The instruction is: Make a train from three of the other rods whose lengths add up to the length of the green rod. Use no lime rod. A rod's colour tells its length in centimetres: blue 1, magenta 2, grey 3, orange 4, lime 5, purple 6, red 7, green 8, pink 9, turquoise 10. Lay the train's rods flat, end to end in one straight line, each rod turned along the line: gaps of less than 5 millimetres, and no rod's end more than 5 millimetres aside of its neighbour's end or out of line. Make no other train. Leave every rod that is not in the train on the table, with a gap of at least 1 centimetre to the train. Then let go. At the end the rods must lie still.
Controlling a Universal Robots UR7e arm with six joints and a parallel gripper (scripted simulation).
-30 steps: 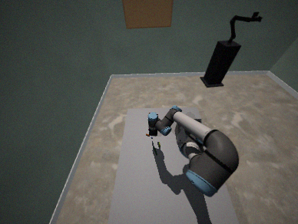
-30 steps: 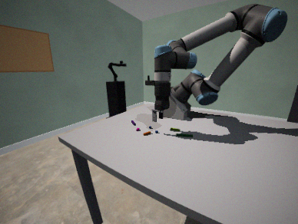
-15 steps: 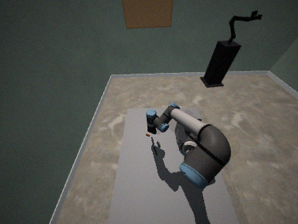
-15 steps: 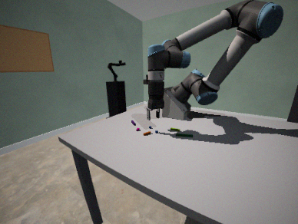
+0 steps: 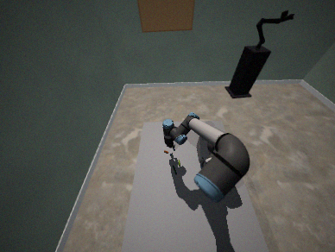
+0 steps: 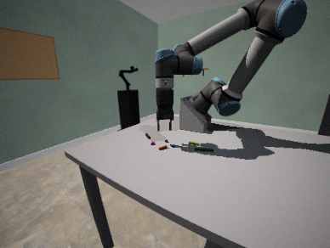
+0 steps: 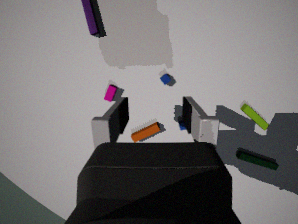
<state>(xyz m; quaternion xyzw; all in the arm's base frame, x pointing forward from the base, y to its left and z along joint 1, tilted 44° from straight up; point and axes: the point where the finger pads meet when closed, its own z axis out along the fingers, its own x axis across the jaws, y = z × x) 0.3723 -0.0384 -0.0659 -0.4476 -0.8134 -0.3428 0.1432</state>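
Observation:
My gripper is open and empty, held above the table over the orange rod, which lies flat between the fingers in the wrist view. It also shows in the exterior view. A magenta rod lies just beyond the left finger. One blue rod lies further ahead; a second blue rod peeks out at the right finger. A purple rod lies far ahead on the left. The green rod lies in shadow to the right, the lime rod lit at the shadow's edge. The gripper hangs well above the rods.
The arm's grey base block stands behind the rods. A black pedestal with a small arm figure stands on the floor beyond the table. The table's near edge is far from the rods.

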